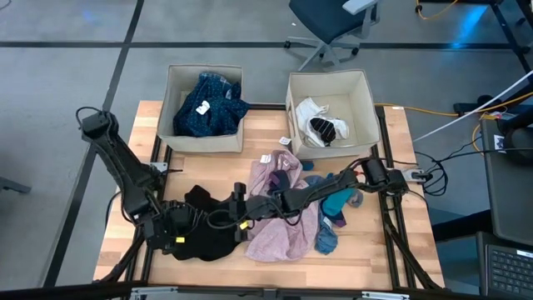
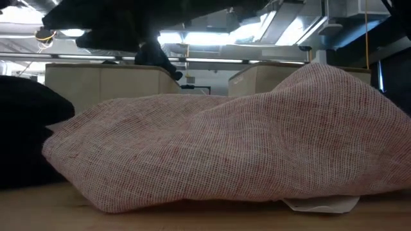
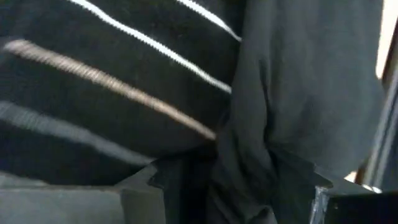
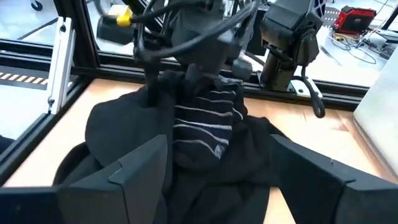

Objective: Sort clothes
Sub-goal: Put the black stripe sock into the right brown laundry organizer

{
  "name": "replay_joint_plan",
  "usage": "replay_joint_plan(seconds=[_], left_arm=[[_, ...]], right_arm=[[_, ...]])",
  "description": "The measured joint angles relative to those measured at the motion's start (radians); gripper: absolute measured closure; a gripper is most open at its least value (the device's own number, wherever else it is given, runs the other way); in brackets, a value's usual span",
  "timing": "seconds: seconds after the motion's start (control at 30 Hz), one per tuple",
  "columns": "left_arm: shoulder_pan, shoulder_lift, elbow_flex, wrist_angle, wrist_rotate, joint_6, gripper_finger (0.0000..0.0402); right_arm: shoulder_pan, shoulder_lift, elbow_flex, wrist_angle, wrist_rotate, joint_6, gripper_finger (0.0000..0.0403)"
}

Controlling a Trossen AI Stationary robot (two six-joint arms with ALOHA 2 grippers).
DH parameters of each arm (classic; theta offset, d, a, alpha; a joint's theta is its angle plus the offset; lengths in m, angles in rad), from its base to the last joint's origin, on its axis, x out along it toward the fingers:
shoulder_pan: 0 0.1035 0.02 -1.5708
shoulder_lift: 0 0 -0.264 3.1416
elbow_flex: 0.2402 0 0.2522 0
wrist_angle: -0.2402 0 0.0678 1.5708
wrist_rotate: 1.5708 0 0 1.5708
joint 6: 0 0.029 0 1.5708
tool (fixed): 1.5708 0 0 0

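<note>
The black garment (image 4: 186,155) lies directly ahead of the wide-spread right gripper (image 4: 214,180), while the nearer left gripper (image 1: 177,236), pressed into it, is open.

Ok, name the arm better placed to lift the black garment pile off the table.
Left. The left gripper sits on the black garment pile, its striped folds filling the wrist view. The right gripper, open, only reaches the pile's edge.

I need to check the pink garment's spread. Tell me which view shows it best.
The high view: the whole pink garment lies mid-table, partly under the right arm. The low view shows only its near edge, close up. Neither wrist view shows it.
</note>
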Motion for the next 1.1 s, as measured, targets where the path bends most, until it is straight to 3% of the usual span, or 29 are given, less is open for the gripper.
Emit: replay_joint_plan(seconds=[0.27,0.5,0.73,0.87,1.1], left_arm=[[0.071,0.091,-0.077,0.162,-0.17,0.157,0.0229],[0.134,0.124,-0.078,0.262,-0.254,0.305,0.0229],[0.149,0.129,-0.078,0.274,-0.261,0.313,0.0229],[0.15,0.129,-0.078,0.274,-0.283,0.308,0.0229],[0.15,0.129,-0.078,0.274,-0.312,0.309,0.0229]], right_arm=[[-0.007,0.072,0.0,0.081,0.0,0.032,0.0123],[-0.062,0.123,0.001,0.072,-0.009,0.269,0.0123],[-0.1,0.134,0.0,0.067,-0.174,0.374,0.0127],[-0.098,0.134,0.0,0.065,-0.2,0.37,0.0162],[-0.098,0.134,0.0,0.02,-0.164,0.359,0.0272]])
